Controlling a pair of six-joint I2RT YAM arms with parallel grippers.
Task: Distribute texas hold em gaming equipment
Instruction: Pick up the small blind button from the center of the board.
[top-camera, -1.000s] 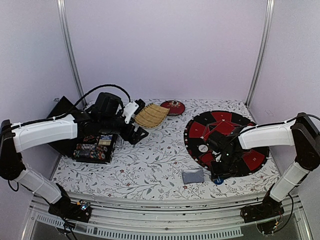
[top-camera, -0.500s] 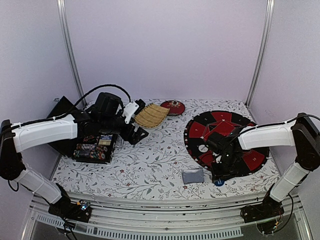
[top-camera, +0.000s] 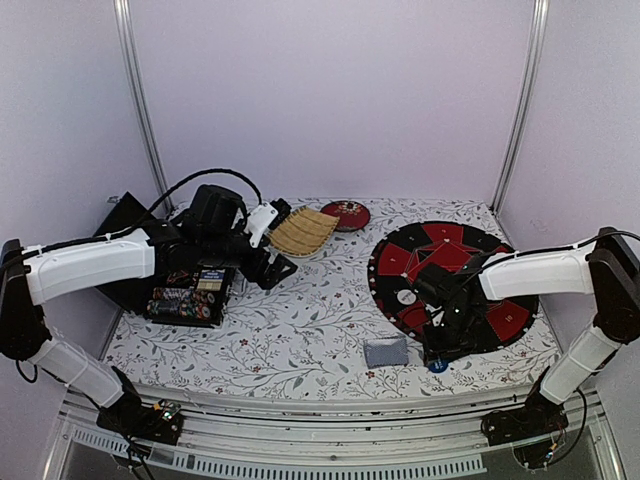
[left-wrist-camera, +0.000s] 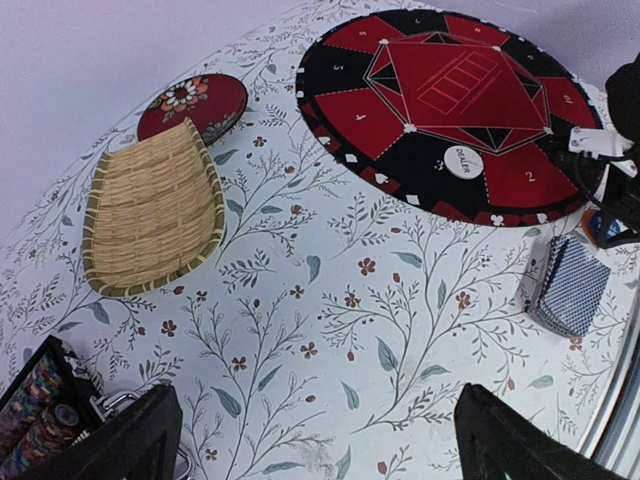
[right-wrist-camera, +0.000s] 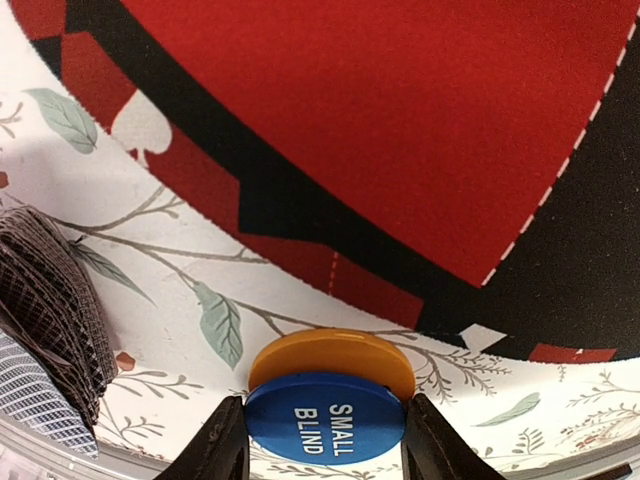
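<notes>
Lift straight up with the right gripper (right-wrist-camera: 325, 442), half closed on the blue SMALL BLIND button (right-wrist-camera: 325, 415) lying over an orange disc (right-wrist-camera: 330, 350) on the table (top-camera: 300, 330) just off the felt mat (right-wrist-camera: 400, 130), near the card deck (top-camera: 386, 351), leaving the orange behind; leave left gripper (left-wrist-camera: 320, 445) wide open, empty.

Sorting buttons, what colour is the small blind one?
Small blind button: blue, white lettering; right wrist view.

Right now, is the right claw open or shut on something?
Shut on the blue Small Blind button: in the wrist view, the right claw has a finger against each edge.
</notes>
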